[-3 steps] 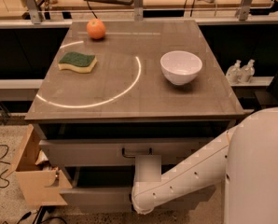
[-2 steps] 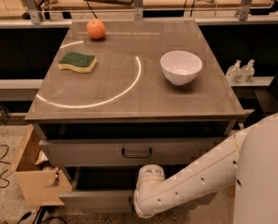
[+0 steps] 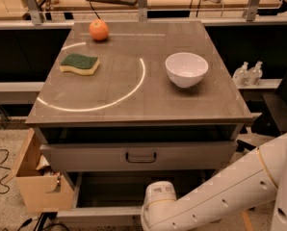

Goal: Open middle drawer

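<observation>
The middle drawer (image 3: 85, 157) is a wide grey drawer under the table top. Its small dark loop handle (image 3: 140, 156) sits at the centre of its low front. It stands out a little, with a dark strip of interior showing above the front. My gripper is not in view. Only my white arm (image 3: 220, 196) shows, coming in from the lower right. Its rounded joint (image 3: 158, 198) sits below the handle, apart from it, in front of the lower drawer.
A lower drawer (image 3: 110, 191) is pulled out further, dark inside. A light-brown cardboard box (image 3: 35, 184) stands open at the left. On the table top (image 3: 134, 105) are an orange (image 3: 98, 30), a green-and-yellow sponge (image 3: 79, 64) and a white bowl (image 3: 186, 69). Bottles (image 3: 247, 73) stand at the right.
My arm's joint has moved from right at the middle drawer's handle to below it, leaving the handle uncovered. The lower drawer has come out further; the middle one has not visibly moved.
</observation>
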Available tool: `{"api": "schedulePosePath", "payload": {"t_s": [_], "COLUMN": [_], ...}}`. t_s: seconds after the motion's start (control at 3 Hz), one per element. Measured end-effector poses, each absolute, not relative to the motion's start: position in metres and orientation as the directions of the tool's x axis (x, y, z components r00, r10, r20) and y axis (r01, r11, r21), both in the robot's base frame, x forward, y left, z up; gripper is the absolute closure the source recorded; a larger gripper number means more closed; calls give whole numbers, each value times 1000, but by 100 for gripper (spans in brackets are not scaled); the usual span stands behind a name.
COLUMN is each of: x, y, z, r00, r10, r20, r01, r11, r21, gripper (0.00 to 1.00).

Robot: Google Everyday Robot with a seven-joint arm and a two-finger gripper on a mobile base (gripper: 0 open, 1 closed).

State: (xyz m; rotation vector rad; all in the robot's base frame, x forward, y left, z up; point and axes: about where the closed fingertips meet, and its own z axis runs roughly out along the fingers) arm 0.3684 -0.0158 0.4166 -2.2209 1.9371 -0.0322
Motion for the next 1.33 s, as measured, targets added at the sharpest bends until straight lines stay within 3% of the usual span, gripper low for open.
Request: {"api": "schedulePosePath", "payload": {"t_s": [1.33], "x": [375], "y": [-20], "z": [419], "r00": [155], "r10": [-983], "r20": [-102], "r01": [-980], "r11": [-140], "r21": [-142], "gripper": [100]}}
